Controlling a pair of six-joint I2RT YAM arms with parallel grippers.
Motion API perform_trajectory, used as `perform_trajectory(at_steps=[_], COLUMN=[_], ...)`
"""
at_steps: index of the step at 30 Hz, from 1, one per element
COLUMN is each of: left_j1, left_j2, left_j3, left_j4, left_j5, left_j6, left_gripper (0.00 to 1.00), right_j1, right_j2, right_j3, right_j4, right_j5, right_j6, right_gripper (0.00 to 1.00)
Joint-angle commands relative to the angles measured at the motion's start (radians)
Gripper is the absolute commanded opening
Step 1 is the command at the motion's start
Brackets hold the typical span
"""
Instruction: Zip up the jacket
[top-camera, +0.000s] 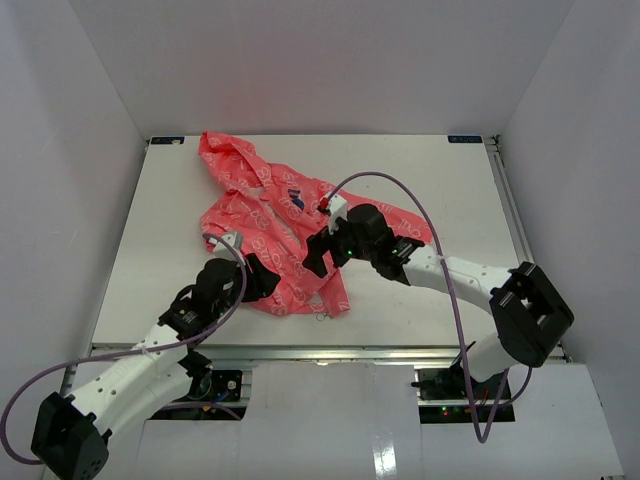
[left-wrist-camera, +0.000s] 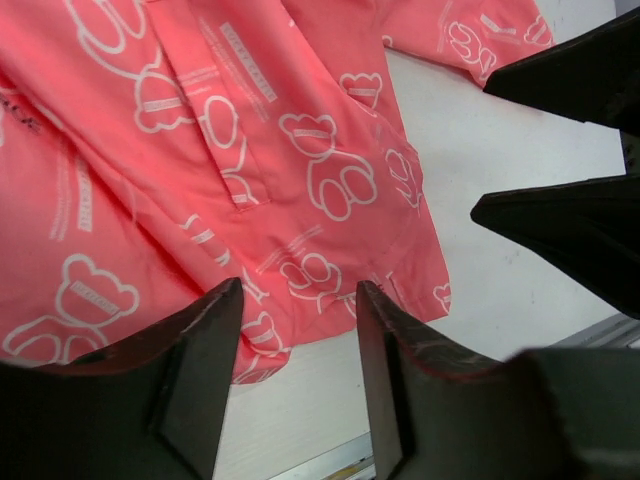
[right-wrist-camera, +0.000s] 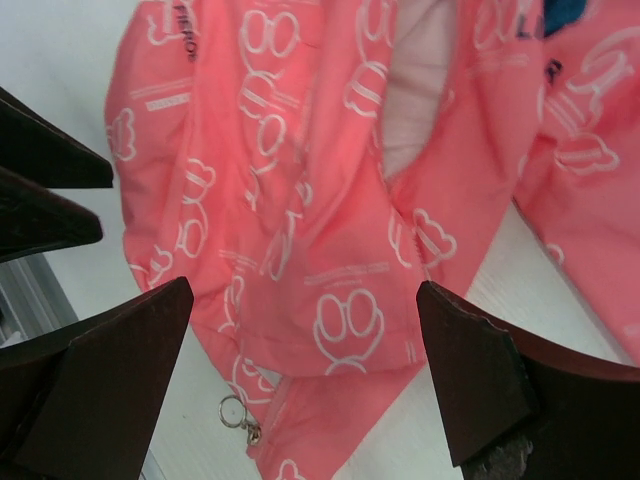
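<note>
Both released, empty: left pincer (top-camera: 264, 279) over jacket (top-camera: 262, 212) near-left hem, right pincer (top-camera: 314, 256) above hem centre.

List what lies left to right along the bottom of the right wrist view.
Right pincer: one finger → zipper pull ring → jacket hem → other finger.

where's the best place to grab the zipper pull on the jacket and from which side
I'd take the small metal ring at the jacket's bottom hem. It lies flat on the table just outside the fabric, so come straight down, jaws straddling it.
</note>
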Motion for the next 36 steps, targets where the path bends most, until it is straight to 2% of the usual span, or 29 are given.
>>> perform_trajectory(at_steps=[1,5,7,13,20,21,23,25,26,32,36], left_j1=[-0.005,-0.052,-0.087,-0.154,-0.166,-0.167,-0.166,-0.166,-0.166,-0.166,-0.166], left_j2=[0.180,0.308,0.353,0.536,0.726,0.741,0.768,0.762,0.751,0.512,0.323], left_j3=[0.141,0.237,0.266,0.383,0.450,0.457,0.455,0.424,0.411,0.294,0.193], left_j4=[0.041,0.015,0.019,0.021,-0.011,-0.018,-0.029,-0.021,-0.018,-0.027,-0.007], left_j5=[0.064,0.013,-0.011,-0.052,-0.081,-0.092,-0.106,-0.110,-0.114,-0.156,-0.088], left_j6=[0.038,0.004,-0.009,-0.027,-0.053,-0.055,-0.061,-0.070,-0.070,-0.057,0.028], left_gripper=[0.61,0.63,0.66,0.69,0.69,0.63,0.37,0.16,0.00,0.00,0.00], right_j1=[-0.028,-0.079,-0.111,-0.163,-0.185,-0.185,-0.185,-0.187,-0.187,-0.187,-0.185], right_j2=[-0.104,-0.235,-0.293,-0.401,-0.492,-0.504,-0.528,-0.537,-0.538,-0.486,-0.405], right_j3=[-0.122,-0.214,-0.258,-0.331,-0.371,-0.374,-0.389,-0.396,-0.394,-0.360,-0.334], right_j4=[0.077,0.067,0.062,0.068,0.075,0.079,0.087,0.097,0.097,0.105,0.213], right_j5=[0.138,0.417,0.486,0.486,0.418,0.408,0.397,0.382,0.373,0.267,0.014], right_j6=[0.118,0.207,0.227,0.223,0.190,0.187,0.181,0.173,0.166,0.144,0.117], right_gripper=[1.00,0.96,0.96,0.98,0.98,0.98,0.98,0.98,0.98,0.98,0.98])
